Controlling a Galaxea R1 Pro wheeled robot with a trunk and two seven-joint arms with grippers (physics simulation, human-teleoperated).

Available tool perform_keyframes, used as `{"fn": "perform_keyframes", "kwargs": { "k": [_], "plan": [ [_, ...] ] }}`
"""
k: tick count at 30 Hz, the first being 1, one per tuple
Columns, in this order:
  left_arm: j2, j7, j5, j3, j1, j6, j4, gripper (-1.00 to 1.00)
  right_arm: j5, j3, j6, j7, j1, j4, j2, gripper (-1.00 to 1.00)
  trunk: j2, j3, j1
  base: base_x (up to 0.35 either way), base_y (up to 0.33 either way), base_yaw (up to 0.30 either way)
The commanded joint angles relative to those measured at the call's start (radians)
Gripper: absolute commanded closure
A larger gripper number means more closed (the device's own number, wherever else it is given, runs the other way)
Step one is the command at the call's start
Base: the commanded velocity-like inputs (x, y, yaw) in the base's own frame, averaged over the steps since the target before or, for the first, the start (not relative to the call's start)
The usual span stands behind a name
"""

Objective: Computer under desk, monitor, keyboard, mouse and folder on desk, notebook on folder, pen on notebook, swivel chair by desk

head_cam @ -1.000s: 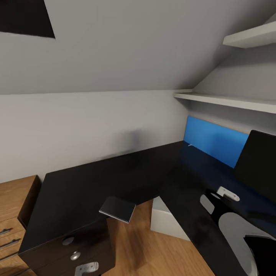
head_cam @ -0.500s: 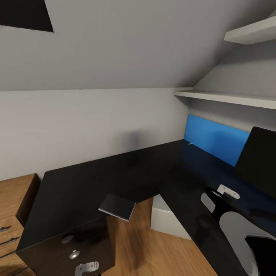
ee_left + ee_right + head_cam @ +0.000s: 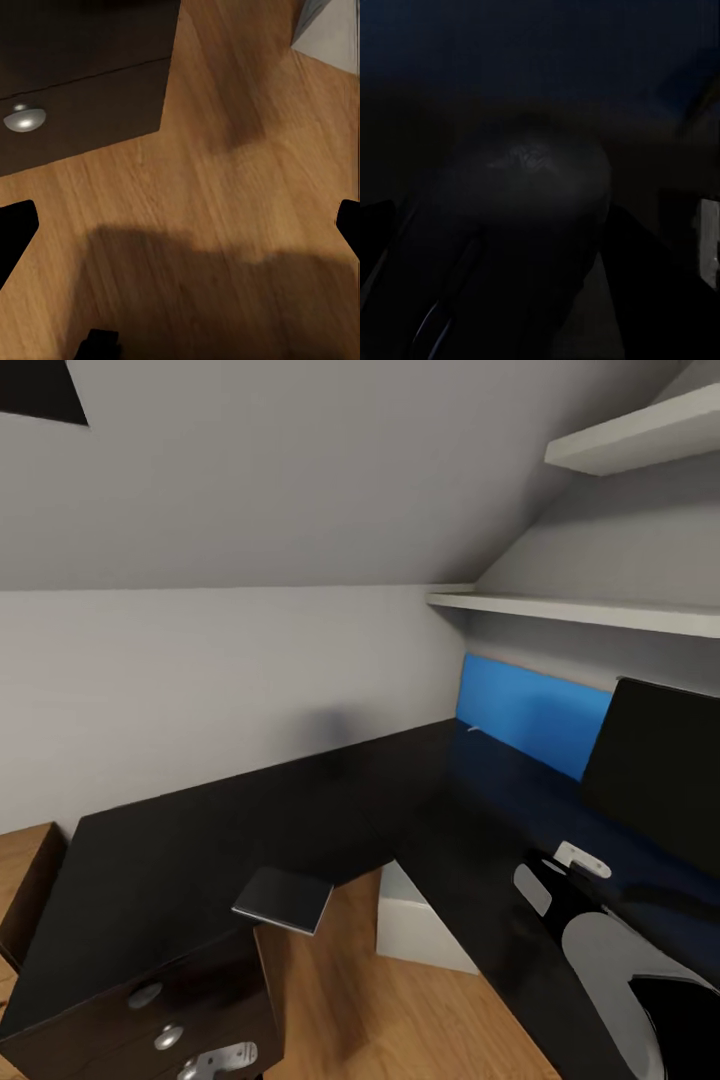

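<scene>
The whole head view had slid leftward over the last second, so the camera had swung to the right and the things themselves had not moved. The light wooden drawer chest (image 3: 25, 880) was almost gone at the edge, and more of the wide black flat monitor (image 3: 655, 770) had come into sight. I took this to mean the robot was turning toward the monitor wing of the desk, with no placing under way yet.

The large L-shaped desk with its glossy black top (image 3: 200, 840) ran along the grey wall and bent at its back corner toward the monitor. The thin grey square notebook (image 3: 283, 900) lay at the front edge of the left wing, above the black drawer unit (image 3: 150, 1010) and slightly overhanging. The plain white box-shaped computer (image 3: 415, 920) stood on the wooden floor (image 3: 340, 990) beneath the inner corner. A thin white stick (probably the pen (image 3: 475, 729)) lay at the back edge beside the blue wall panel (image 3: 530, 710). White shelves (image 3: 590, 612) hung under the sloping ceiling.

The left gripper (image 3: 180, 225) hung over the floor with its fingertips (image 3: 15, 232) spread wide and nothing between them. The right gripper (image 3: 532, 255) sat in darkness before a rounded dark grey shape (image 3: 532, 180), perhaps the mouse, and I could not tell its opening or whether it held anything.
</scene>
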Motion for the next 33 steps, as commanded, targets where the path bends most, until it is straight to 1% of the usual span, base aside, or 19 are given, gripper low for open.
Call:
{"fn": "perform_keyframes", "kwargs": {
  "k": [1,5,7,9,13,16,18,20,22,23,26,30,33],
  "plan": [
    [0.001,0.008,0.006,-0.004,-0.001,0.001,-0.002,-1.0,-0.01,-0.001,-0.007,0.001,-0.001,-0.001,0.0,1.0,-0.001,-0.001,0.0,0.0,0.0,-0.251],
    [0.002,0.008,0.006,-0.003,-0.001,0.001,-0.002,-1.0,-0.008,0.0,-0.007,0.019,-0.001,0.001,0.0,1.0,-0.001,0.001,0.0,0.0,0.0,-0.251],
    [0.002,0.008,0.005,-0.003,-0.001,0.001,-0.002,-1.0,-0.007,0.0,-0.006,0.05,0.0,0.001,-0.001,1.0,-0.001,0.001,0.0,0.0,0.0,-0.192],
    [0.003,0.008,0.006,-0.003,-0.001,0.001,-0.002,-1.0,-0.005,0.0,-0.006,0.083,0.001,0.001,-0.002,1.0,-0.001,0.001,0.0,0.0,0.0,-0.06],
    [0.003,0.008,0.006,-0.003,-0.001,0.001,-0.002,-1.0,-0.002,0.001,-0.006,0.1,0.001,0.0,-0.004,1.0,-0.001,0.001,0.0,0.0,0.0,-0.016],
    [0.003,0.008,0.006,-0.003,-0.001,0.001,-0.002,-1.0,-0.001,0.002,-0.006,0.147,0.002,0.001,-0.008,1.0,-0.001,0.001,0.0,0.0,0.0,-0.003],
    [0.003,0.008,0.006,-0.003,-0.001,0.001,-0.002,-1.0,-0.001,0.002,-0.004,0.186,0.002,0.001,-0.022,1.0,-0.001,0.001,0.0,0.0,0.0,-0.001],
    [0.005,0.008,0.006,0.0,-0.001,0.001,-0.002,-1.0,-0.003,0.002,-0.001,0.221,0.003,0.004,-0.045,1.0,-0.001,0.001,0.0,0.0,0.0,0.0],
    [0.007,0.008,0.006,0.003,-0.001,0.001,-0.001,-1.0,-0.005,0.002,0.0,0.239,0.003,0.018,-0.061,1.0,-0.001,0.001,0.0,0.0,0.0,0.0],
    [0.008,0.008,0.006,0.009,-0.001,0.001,-0.001,-1.0,-0.006,0.002,0.001,0.26,0.003,0.034,-0.072,1.0,-0.001,0.001,0.0,0.0,0.0,0.0],
    [0.009,0.008,0.006,0.014,-0.001,0.001,-0.001,-1.0,-0.006,0.002,0.016,0.283,0.003,0.042,-0.078,1.0,-0.001,0.001,0.0,0.0,0.0,0.0],
    [0.009,0.008,0.006,0.017,-0.001,0.001,-0.001,-1.0,-0.011,0.0,0.083,0.292,0.003,0.045,-0.084,1.0,-0.001,0.001,0.0,0.0,0.0,0.0],
    [0.009,0.008,0.006,0.019,-0.001,0.001,0.0,-1.0,-0.014,-0.002,0.137,0.295,0.003,0.045,-0.099,1.0,-0.001,0.001,0.0,0.0,0.0,0.0]
  ]
}}
